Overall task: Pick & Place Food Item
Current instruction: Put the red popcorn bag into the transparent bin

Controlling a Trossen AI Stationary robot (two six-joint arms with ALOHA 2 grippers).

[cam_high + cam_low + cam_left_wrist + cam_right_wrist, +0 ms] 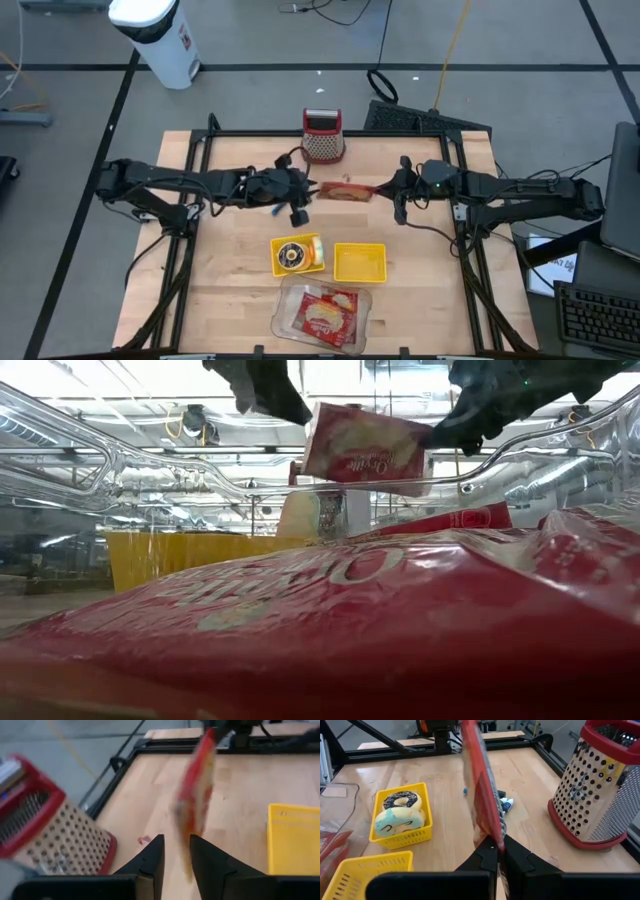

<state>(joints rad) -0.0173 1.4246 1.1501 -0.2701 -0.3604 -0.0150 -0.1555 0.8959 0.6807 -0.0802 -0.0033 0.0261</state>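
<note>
A flat red food packet hangs above the middle of the wooden table, between my two grippers. It stands nearly on edge, its printed face toward the table's near side. My right gripper is shut on the end toward the table's right. My left gripper is open at the packet's other end, which reaches into the gap between its fingers, close to one finger. My right gripper pinches the packet's right-hand end between its two fingers, coming level from the table's right. The packet sticks out ahead of the fingers, on edge and lifted clear of the table. My left gripper: I cannot tell whether a finger touches the packet.
A red-rimmed box grater stands at the far edge, just behind the packet. Nearer lie a yellow basket with a doughnut and a round toy, an empty yellow basket, and a clear tray holding two red packets.
</note>
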